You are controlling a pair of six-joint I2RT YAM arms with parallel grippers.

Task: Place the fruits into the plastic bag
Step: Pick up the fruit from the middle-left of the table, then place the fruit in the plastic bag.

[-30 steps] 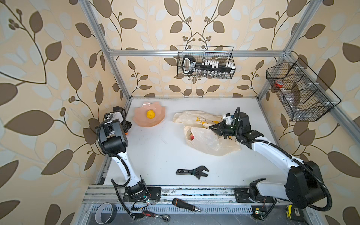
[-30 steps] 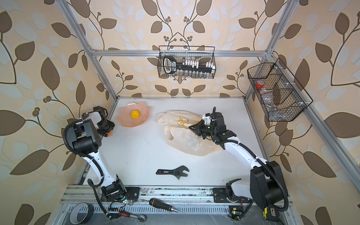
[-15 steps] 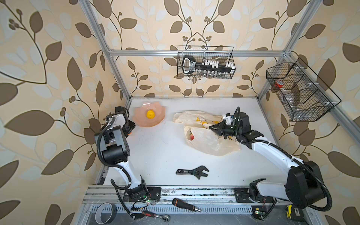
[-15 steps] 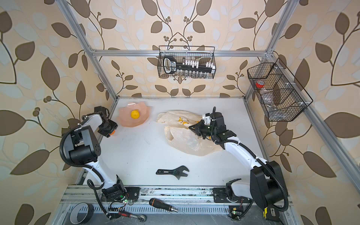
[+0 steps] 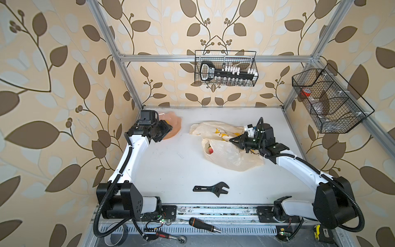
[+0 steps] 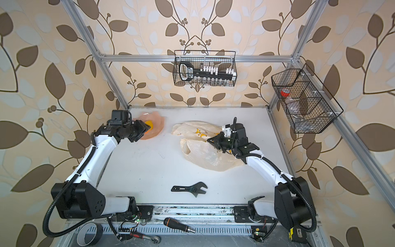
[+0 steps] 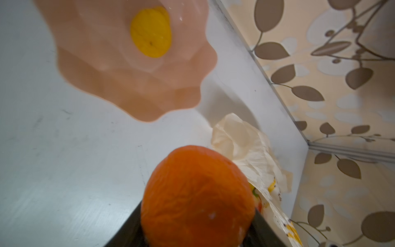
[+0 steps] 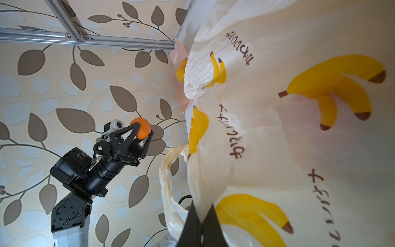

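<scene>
My left gripper (image 5: pixel 165 128) is shut on an orange tangerine (image 7: pixel 198 196), held in the air over the near edge of the pink petal dish (image 5: pixel 175 128). The right wrist view shows the tangerine (image 8: pixel 141 128) between the black fingers. A yellow lemon (image 7: pixel 150 32) lies in the dish (image 7: pixel 128 85). The plastic bag (image 5: pixel 226 156) lies crumpled right of centre, mouth facing left, with a red fruit (image 5: pixel 210 150) showing inside. My right gripper (image 5: pixel 232 140) is shut on the bag's upper edge (image 8: pixel 277 128), lifting it a little.
A black adjustable wrench (image 5: pixel 211 189) lies near the table's front. Wire baskets hang on the back wall (image 5: pixel 225 68) and the right wall (image 5: pixel 329 100). A screwdriver (image 5: pixel 204 224) and a ratchet lie on the front rail.
My left arm has risen from its low pose by the left wall and carried the tangerine rightward over the dish's edge. The right arm and the bag have stayed still.
</scene>
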